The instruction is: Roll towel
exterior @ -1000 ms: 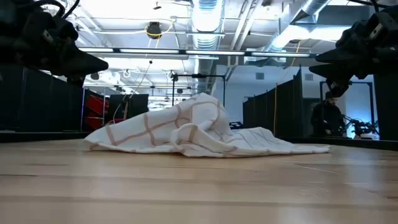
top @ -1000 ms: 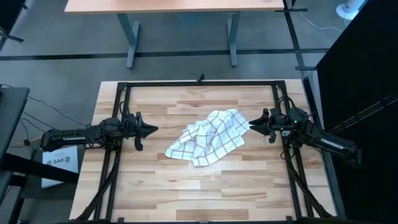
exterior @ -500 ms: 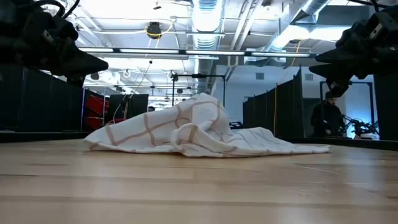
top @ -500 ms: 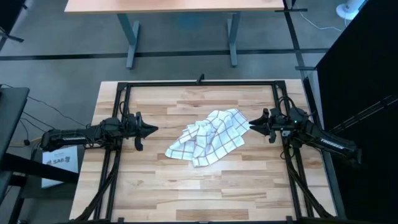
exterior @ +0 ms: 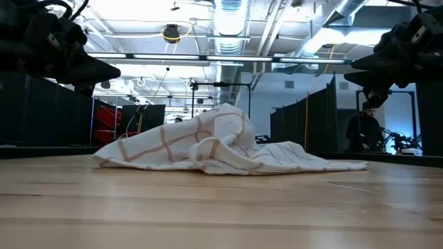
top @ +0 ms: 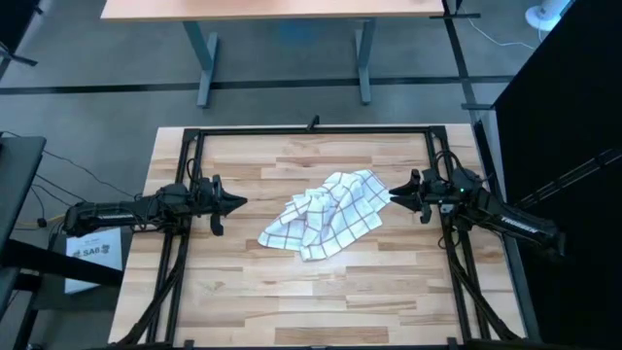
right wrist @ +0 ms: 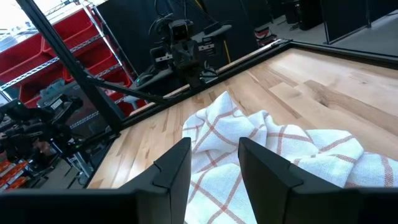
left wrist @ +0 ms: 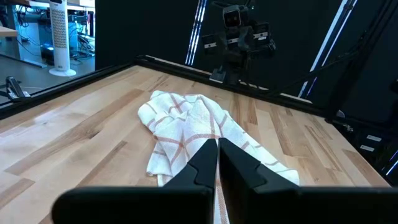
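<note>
Centrally on the worktop [top: 243,292] lies the towel [top: 326,216], crumpled in a loose heap with its grid lines showing, one corner reaching toward 7 o'clock. At 9 o'clock the left pincer [top: 239,203] hovers above the wood, well apart from the cloth, its fingers pressed together. At 3 o'clock the right pincer [top: 393,195] hangs just beside the towel's edge, fingers parted with a gap between them, holding nothing. Both arms stretch inward from the worktop's sides.
</note>
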{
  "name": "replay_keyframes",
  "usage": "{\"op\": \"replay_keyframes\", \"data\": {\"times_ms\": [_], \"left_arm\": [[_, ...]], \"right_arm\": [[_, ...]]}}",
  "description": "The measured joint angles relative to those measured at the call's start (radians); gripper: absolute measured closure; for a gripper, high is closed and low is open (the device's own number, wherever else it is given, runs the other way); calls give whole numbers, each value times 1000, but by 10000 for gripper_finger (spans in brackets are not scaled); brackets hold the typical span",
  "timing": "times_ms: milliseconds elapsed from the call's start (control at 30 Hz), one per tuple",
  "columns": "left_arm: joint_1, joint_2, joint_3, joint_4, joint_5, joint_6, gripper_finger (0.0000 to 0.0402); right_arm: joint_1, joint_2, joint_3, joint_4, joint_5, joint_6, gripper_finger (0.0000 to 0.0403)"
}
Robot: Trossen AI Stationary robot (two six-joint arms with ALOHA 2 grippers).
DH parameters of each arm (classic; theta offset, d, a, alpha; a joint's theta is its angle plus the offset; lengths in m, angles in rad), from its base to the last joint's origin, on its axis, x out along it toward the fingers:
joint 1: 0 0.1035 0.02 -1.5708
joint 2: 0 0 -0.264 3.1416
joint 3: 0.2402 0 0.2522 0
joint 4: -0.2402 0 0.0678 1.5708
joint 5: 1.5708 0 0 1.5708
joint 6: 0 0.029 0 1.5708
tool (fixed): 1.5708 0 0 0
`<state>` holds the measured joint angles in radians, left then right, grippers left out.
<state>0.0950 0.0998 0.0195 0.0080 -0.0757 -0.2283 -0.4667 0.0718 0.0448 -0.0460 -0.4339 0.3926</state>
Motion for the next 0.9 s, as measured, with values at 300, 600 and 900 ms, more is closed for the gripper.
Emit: {"op": "replay_keyframes", "data": {"times_ms": [300, 600, 900], "left_arm": [[0, 0, 0, 0, 0, -2, 402], [9, -1, -1, 31, -2, -39, 402], [11, 280, 417, -99, -46, 101, 398]], "right_arm": [[0, 0, 0, 1, 0, -50, 280], [-11, 0, 0, 0, 10, -51, 280], [-13, 0, -3, 23, 13, -7, 280]]}}
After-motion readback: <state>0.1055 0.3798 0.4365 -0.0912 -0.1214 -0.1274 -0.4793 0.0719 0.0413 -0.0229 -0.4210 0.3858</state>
